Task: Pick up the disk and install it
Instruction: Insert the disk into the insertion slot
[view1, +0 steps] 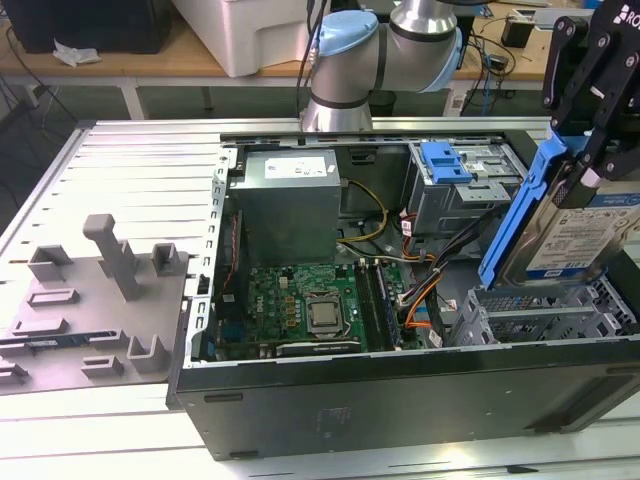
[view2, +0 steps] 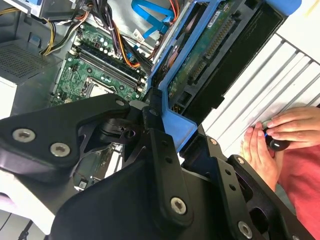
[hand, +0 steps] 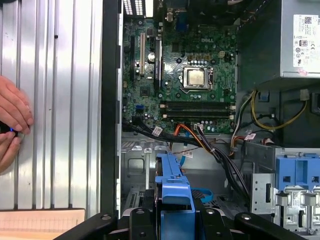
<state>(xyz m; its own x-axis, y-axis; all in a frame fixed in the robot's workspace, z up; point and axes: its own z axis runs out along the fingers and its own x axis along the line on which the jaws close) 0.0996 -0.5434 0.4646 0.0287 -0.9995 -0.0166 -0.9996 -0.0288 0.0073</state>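
Note:
The disk (view1: 578, 238), a silver drive with a white-and-blue label and blue side rails, hangs tilted on edge at the exterior view's right. My gripper (view1: 588, 150) is opening at its upper end. The drive is just above the metal drive cage (view1: 540, 315) in the near right corner of the open computer case (view1: 400, 405). In the second wrist view the disk's green underside (view2: 207, 52) shows past the black fingers (view2: 162, 150). In the first wrist view its blue rail (hand: 172, 182) sticks out from between the fingers, over the case interior.
Inside the case lie the motherboard (view1: 300, 300), the grey power supply (view1: 290, 200), cable bundles (view1: 420, 290) and a bare blue bracket (view1: 445, 160) on the far bay. A person's hands (view2: 277, 132) rest on the ribbed table beside the case. A grey fixture plate (view1: 100, 290) sits at the exterior view's left.

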